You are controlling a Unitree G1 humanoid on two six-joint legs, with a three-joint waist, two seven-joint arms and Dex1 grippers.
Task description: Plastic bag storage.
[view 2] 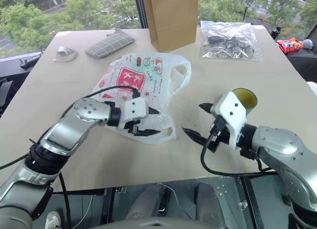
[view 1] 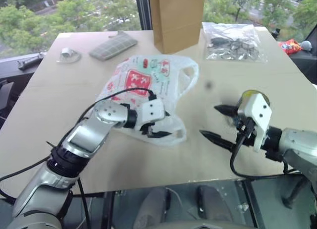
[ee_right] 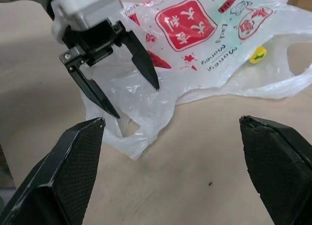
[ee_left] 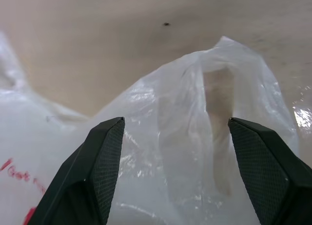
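both grippers, left (ee_right: pixel 134 96) & right (view 1: pixel 218 122), gape; 1 plastic bag (view 1: pixel 143 85), 1 table (view 1: pixel 49 115).

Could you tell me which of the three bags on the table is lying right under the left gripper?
The plastic bag, white with red print, lying flat beneath the left gripper. The brown paper bag stands upright behind it; the clear packet lies far right.

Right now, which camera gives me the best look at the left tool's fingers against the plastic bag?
The right wrist view: it shows the left tool from outside, open over the plastic bag. The head views show it smaller. The left wrist view shows bag film between its fingers.
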